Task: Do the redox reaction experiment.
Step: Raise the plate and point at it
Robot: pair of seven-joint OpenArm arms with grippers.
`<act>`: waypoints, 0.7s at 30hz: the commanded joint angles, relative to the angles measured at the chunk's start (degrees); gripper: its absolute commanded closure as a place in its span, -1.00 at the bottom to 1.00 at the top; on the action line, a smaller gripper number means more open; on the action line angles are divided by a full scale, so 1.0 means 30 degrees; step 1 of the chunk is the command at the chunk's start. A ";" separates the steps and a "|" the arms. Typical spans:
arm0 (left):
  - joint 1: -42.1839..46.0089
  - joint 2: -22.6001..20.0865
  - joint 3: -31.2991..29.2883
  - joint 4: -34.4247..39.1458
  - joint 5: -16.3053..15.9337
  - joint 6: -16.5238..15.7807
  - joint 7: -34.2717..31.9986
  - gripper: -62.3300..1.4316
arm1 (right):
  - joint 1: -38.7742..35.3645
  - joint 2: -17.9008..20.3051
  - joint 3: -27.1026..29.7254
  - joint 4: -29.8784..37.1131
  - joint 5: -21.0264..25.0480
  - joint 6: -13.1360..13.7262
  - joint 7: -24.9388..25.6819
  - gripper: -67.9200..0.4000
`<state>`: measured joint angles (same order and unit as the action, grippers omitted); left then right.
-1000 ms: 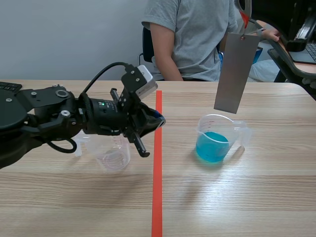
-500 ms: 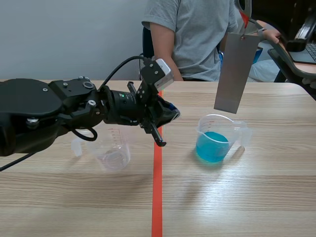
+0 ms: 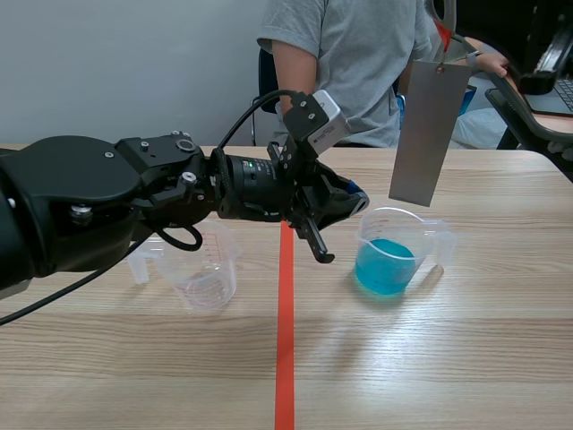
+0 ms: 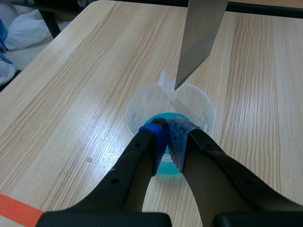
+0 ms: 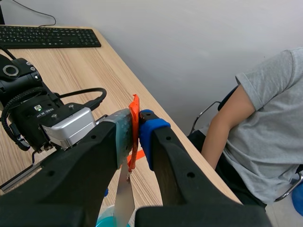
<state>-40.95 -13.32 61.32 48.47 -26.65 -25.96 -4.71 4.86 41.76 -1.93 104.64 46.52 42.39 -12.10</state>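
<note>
Scene view, from the left: an empty clear measuring cup (image 3: 208, 273) stands on the table (image 3: 448, 358), partly hidden behind the left arm (image 3: 107, 210), which stretches across the orange-red tape line (image 3: 285, 340). The left hand (image 3: 352, 201) hovers just beside a second clear cup (image 3: 428, 235) that holds blue liquid (image 3: 385, 264). In the left wrist view this hand (image 4: 165, 135) has its fingers pressed together with nothing between them, the tips appearing over the middle of the blue-liquid cup (image 4: 142, 101).

A grey metal strip (image 3: 428, 134) hangs upright above that cup, its lower end close over the rim and clear of the liquid (in the left wrist view its bottom corner (image 4: 201, 33) points down near the handle). At the strip's top is an orange tag (image 5: 134, 106); the right hand (image 5: 135, 127) is clamped on this tag, with the strip (image 5: 124, 198) dangling below it. A person in a grey shirt (image 3: 358, 63) sits across the table.
</note>
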 commanded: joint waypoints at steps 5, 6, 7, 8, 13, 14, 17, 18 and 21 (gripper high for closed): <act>-0.0328 0.0313 -0.0262 0.0415 -0.0408 0.0000 -0.0648 0.83 | 0.0284 0.0306 0.0270 0.0124 0.0226 0.0109 0.0277 0.94; -0.0321 0.0306 -0.0262 0.0415 -0.0401 0.0000 -0.0648 0.83 | 0.0284 0.0306 0.0270 0.0124 0.0226 0.0109 0.0277 0.94; -0.0321 0.0306 -0.0262 0.0415 -0.0401 -0.0007 -0.0656 0.83 | 0.0284 0.0306 0.0270 0.0124 0.0226 0.0109 0.0277 0.94; -0.0321 0.0306 -0.0262 0.0415 -0.0401 -0.0007 -0.0663 0.83 | 0.0284 0.0306 0.0270 0.0124 0.0226 0.0109 0.0277 0.94; -0.0321 0.0306 -0.0262 0.0415 -0.0408 -0.0277 -0.1122 0.83 | 0.0284 0.0306 0.0270 0.0124 0.0226 0.0109 0.0277 0.94; -0.0321 0.0306 -0.0262 0.0415 -0.0408 -0.0277 -0.1122 0.83 | 0.0284 0.0306 0.0270 0.0124 0.0226 0.0109 0.0277 0.94; -0.0313 0.0313 -0.0262 0.0415 -0.0408 -0.0721 -0.1129 0.83 | 0.0284 0.0306 0.0270 0.0124 0.0226 0.0109 0.0277 0.94; -0.0313 0.0313 -0.0262 0.0415 -0.0408 -0.0787 -0.1129 0.83 | 0.0284 0.0306 0.0270 0.0124 0.0226 0.0109 0.0277 0.94; -0.0270 0.0313 -0.0262 0.0415 -0.0408 -0.0780 -0.1122 0.83 | 0.0284 0.0306 0.0270 0.0124 0.0226 0.0109 0.0277 0.94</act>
<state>-40.91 -13.32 61.30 48.47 -27.24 -28.34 -7.31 4.86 41.76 -1.93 104.64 46.52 42.39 -12.10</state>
